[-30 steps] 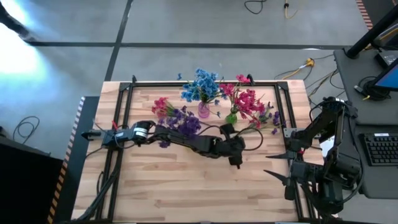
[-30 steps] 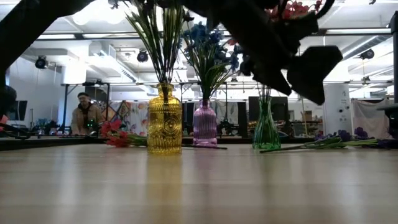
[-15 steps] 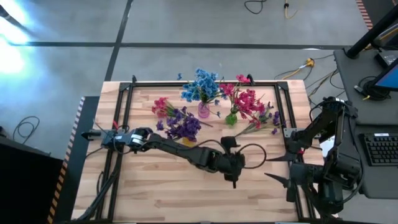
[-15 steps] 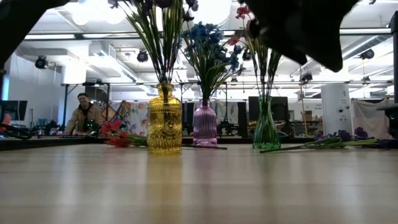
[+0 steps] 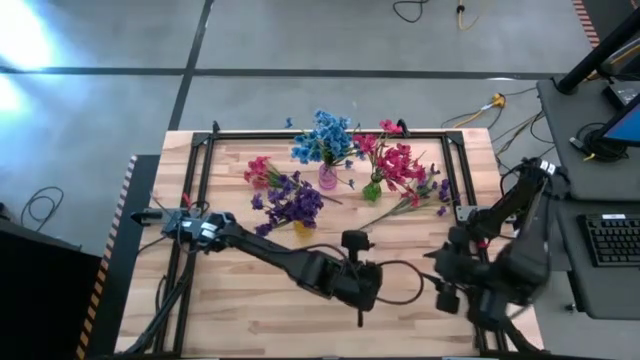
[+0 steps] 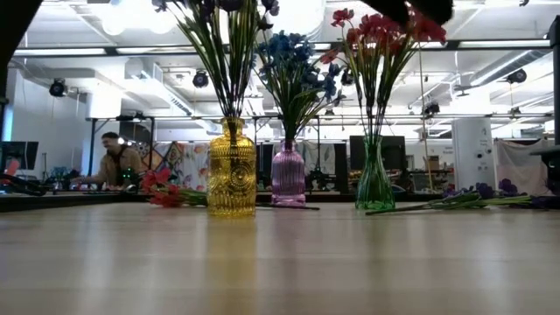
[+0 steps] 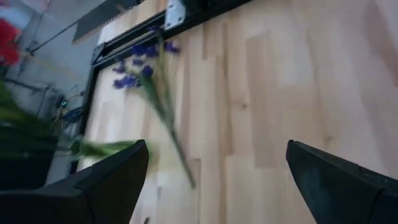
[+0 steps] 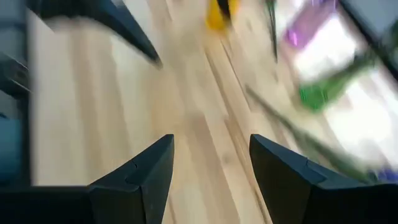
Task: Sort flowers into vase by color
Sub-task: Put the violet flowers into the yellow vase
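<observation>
Flowers: three bunches already stand in vases at the far middle of the table (image 5: 250,300). Purple flowers (image 5: 292,200) are in the yellow vase (image 6: 231,171), blue flowers (image 5: 324,138) in the pink vase (image 6: 288,176), red flowers (image 5: 397,162) in the green vase (image 6: 374,181).
Loose sprigs: a purple sprig (image 5: 428,195) lies flat on the table just right of the green vase; a red sprig (image 5: 258,168) lies left of the yellow vase, blooms toward the far left corner.
Purple sprig's axis: stem runs roughly left to right, blooms (image 7: 138,64) at the right-hand end by the black frame (image 5: 462,175), stem end toward the vases.
Left gripper (image 5: 362,300): stretched out well above the near middle of the table, fingers (image 7: 106,180) spread wide apart with nothing between them. Its wrist view looks along the purple sprig, which lies ahead of it, well apart.
Right gripper (image 5: 455,285): near the right edge of the table, fingers (image 8: 140,177) parted and empty, blurred.
Nearer arm: the purple sprig lies away from both grippers toward the far right; by my reckoning the right one is somewhat closer, though the left one points at it.
What the pickup turns on: I'd say the fingers need to straddle the thin stem across its length, low to the wood.
Room: a person (image 6: 114,162) sits at a bench far behind the table.
</observation>
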Tool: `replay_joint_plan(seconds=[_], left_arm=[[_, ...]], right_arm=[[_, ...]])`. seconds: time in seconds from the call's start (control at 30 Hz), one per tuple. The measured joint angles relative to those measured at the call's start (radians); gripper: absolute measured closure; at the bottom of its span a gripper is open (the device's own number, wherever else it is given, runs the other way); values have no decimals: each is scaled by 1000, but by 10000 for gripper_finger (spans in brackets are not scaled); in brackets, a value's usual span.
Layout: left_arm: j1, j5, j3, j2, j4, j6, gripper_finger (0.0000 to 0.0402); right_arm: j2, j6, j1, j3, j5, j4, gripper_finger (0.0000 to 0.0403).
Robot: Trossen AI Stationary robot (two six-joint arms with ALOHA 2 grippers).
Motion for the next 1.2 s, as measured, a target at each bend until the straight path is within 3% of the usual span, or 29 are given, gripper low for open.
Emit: replay_joint_plan(seconds=[0.3, 0.5, 0.7, 0.8, 1.0, 1.1, 1.2], left_arm=[[-31, -106, -10, -16, -161, -90, 39], [-50, -212, -29, -80, -323, -161, 39], [-56, -262, -237, -229, -338, -263, 39], [-82, -256, -423, -353, -229, -275, 39], [-158, -228, -849, -630, 293, -221, 39], [-181, -184, -980, -720, 510, -141, 39], [-204, -155, -1059, -778, 606, -91, 39]], right_arm=[[-16, -84, -152, -201, -158, 47, 200], [-21, -238, -235, -327, -205, 307, 200], [-22, -411, -327, -442, -214, 550, 200], [-22, -473, -381, -464, -212, 574, 200], [-22, -662, -496, -476, -204, 600, 200], [-22, -771, -532, -476, -202, 600, 200], [-22, -809, -570, -484, -205, 603, 200]])
